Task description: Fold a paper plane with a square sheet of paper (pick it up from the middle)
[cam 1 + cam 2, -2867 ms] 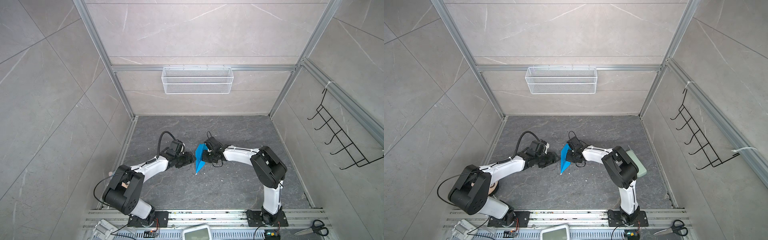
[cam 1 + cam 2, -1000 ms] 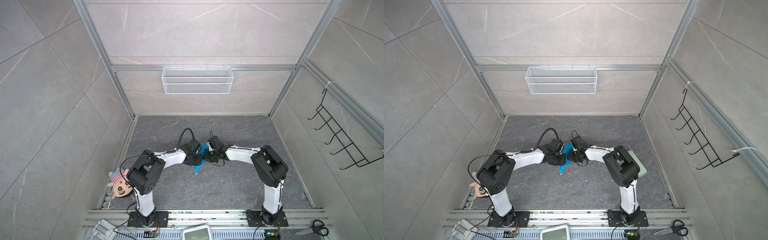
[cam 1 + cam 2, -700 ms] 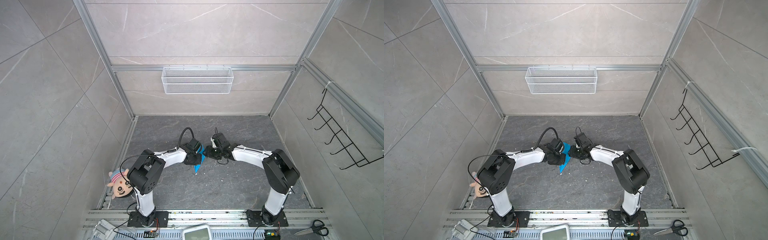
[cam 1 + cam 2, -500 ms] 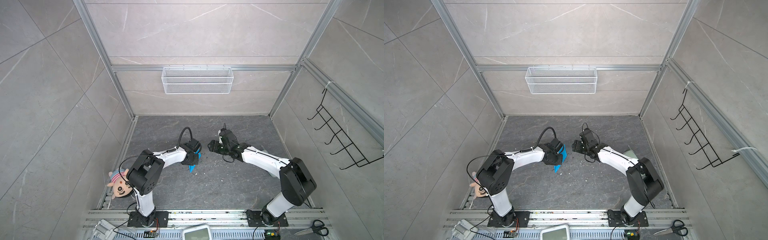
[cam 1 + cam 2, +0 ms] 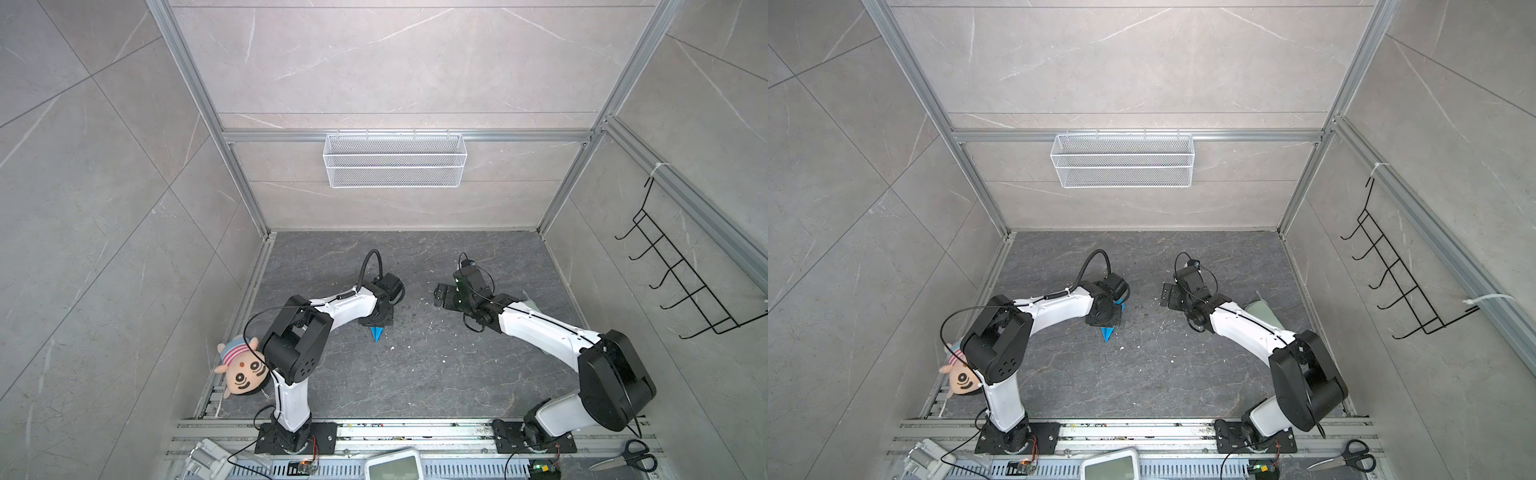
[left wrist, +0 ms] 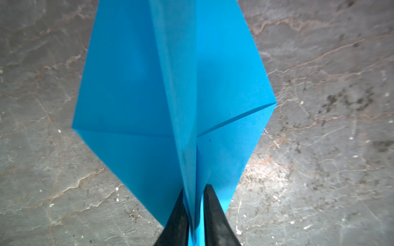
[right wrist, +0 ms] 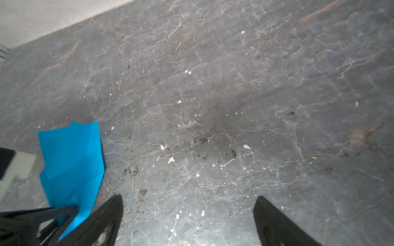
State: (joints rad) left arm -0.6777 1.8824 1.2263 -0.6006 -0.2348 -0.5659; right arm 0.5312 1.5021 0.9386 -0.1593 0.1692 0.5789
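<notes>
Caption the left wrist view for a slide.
Left gripper pinches the folded sky-blue paper plane along its centre ridge, grey marbled tabletop behind.

Soft, even light is falling from above in both top views, brightening the pale grey tiled walls (image 5: 104,208) and leaving the dark grey veined stone floor (image 5: 415,374) dimmer. In the left wrist view a pale glare patch is shining on the floor beside the sky-blue folded paper plane (image 6: 138,85). The black fingers (image 6: 177,221) of the left gripper (image 6: 195,188) are blurring close to the lens. Those of the right gripper (image 7: 188,198) are likewise showing out of focus.
</notes>
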